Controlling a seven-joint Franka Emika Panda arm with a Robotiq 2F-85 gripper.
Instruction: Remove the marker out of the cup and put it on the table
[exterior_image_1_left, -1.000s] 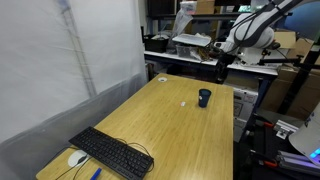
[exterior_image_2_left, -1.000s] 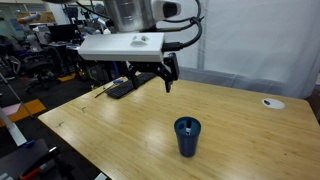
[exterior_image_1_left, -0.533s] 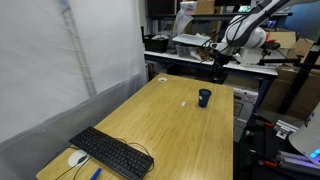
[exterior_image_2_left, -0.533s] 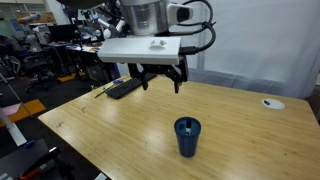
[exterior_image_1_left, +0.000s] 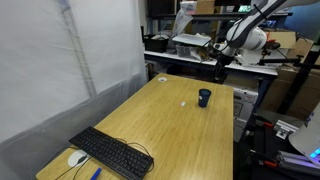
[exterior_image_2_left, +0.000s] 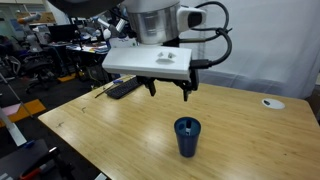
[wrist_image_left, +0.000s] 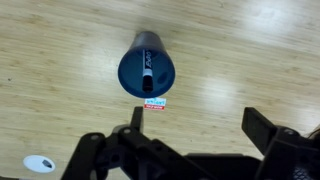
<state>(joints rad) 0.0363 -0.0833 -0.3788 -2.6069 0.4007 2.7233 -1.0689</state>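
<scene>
A dark blue cup (exterior_image_2_left: 187, 136) stands upright on the wooden table (exterior_image_2_left: 120, 130); it also shows in an exterior view (exterior_image_1_left: 204, 97) near the table's far end. In the wrist view the cup (wrist_image_left: 146, 68) is seen from above with a black marker (wrist_image_left: 151, 78) standing inside it. My gripper (exterior_image_2_left: 168, 91) hangs open and empty above the table, higher than the cup and a little to its left; it shows in an exterior view (exterior_image_1_left: 219, 72) too. In the wrist view the open jaws (wrist_image_left: 199, 125) are below and right of the cup.
A black keyboard (exterior_image_1_left: 111, 152) and a white disc (exterior_image_1_left: 77, 158) lie at the near end of the table. A small white disc (exterior_image_2_left: 270, 102) lies near the table's far edge and shows in the wrist view (wrist_image_left: 39, 163). Cluttered benches stand behind.
My gripper has moved across the table towards the cup, keeping its height and staying open. The cup and marker have not moved.
</scene>
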